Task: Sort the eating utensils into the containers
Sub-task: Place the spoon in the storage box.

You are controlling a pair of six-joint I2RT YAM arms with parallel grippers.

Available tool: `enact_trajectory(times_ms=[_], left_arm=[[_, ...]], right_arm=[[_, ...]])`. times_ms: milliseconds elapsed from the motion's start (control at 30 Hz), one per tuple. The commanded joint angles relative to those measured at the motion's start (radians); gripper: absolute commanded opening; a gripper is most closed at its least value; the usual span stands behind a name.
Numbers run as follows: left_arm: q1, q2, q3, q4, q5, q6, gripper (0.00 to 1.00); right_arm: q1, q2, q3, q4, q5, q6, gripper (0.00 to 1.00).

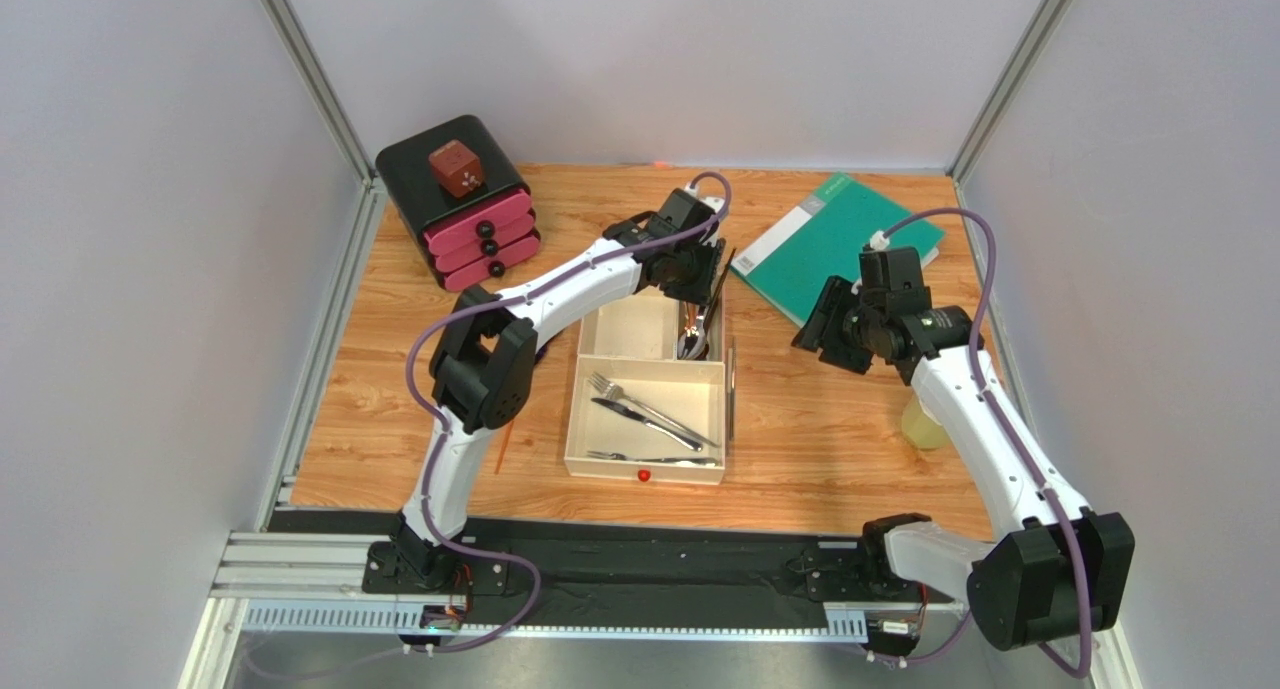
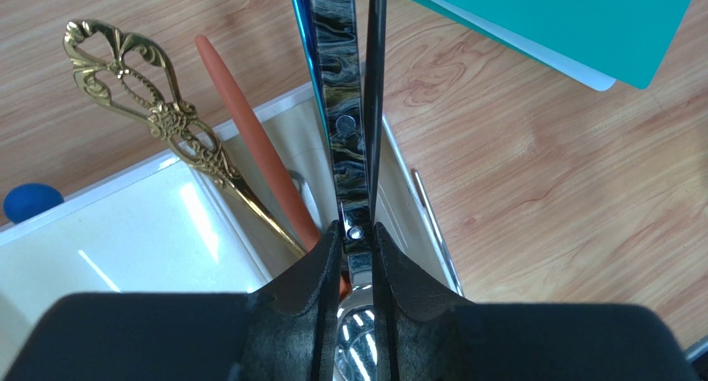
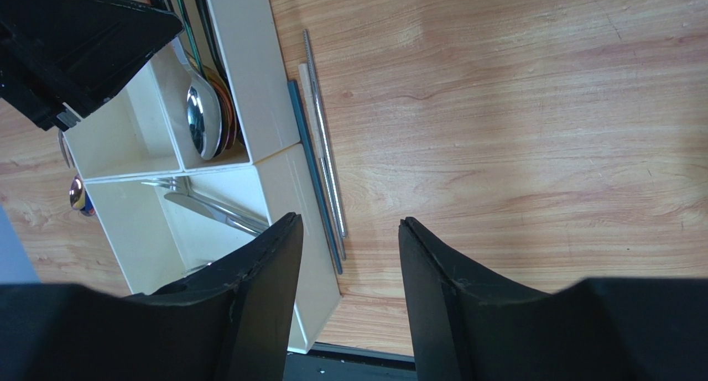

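Straddling marbled utensil [image 2: 336, 82] closely with left gripper [image 2: 357, 229], above far right small compartment of tray [image 1: 601, 464]; cannot tell whether clamped or slack. Gold handle [image 2: 141, 99] and orange handle [image 2: 249, 132] in that compartment. Forks and knife [image 1: 646, 412] in large near compartment. Chopsticks [image 3: 324, 149] on table [image 3: 515, 149], just right of tray. Right gripper [image 3: 349, 222] above bare table to their right, jaws apart, empty.

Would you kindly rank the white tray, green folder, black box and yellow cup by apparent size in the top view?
White tray; then black box and green folder, too alike to rank; smallest, yellow cup, partly behind the right arm.
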Motion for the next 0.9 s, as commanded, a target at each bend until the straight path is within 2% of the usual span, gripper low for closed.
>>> enact_trajectory(times_ms=[0,100,233,533,700,800,867], left_arm=[[-0.003,-0.098,0.007,-0.014,-0.001,0.028,0.24],[-0.003,-0.124,0.015,-0.025,-0.024,0.038,0.25],[-0.003,-0.173,0.033,-0.039,-0.055,0.051,0.35],[0.008,-0.239,0.052,-0.071,-0.079,0.067,0.35],[0.101,-0.366,-0.100,-0.082,-0.154,0.040,0.38],[0.183,-0.421,-0.212,-0.129,-0.165,0.050,0.39],[0.214,-0.444,-0.287,-0.183,-0.221,0.086,0.39]], right_arm=[[-0.005,0.012,0.003,0.042,-0.011,0.023,0.51],[-0.005,0.023,0.004,0.051,-0.016,0.031,0.51],[-0.005,0.037,0.004,0.065,-0.016,0.048,0.51],[-0.005,0.068,0.004,0.108,-0.049,0.084,0.51],[-0.005,0.081,0.020,0.108,-0.043,0.084,0.51],[-0.005,0.084,0.018,0.109,-0.040,0.088,0.51],[-0.005,0.086,0.012,0.109,-0.042,0.089,0.51]])
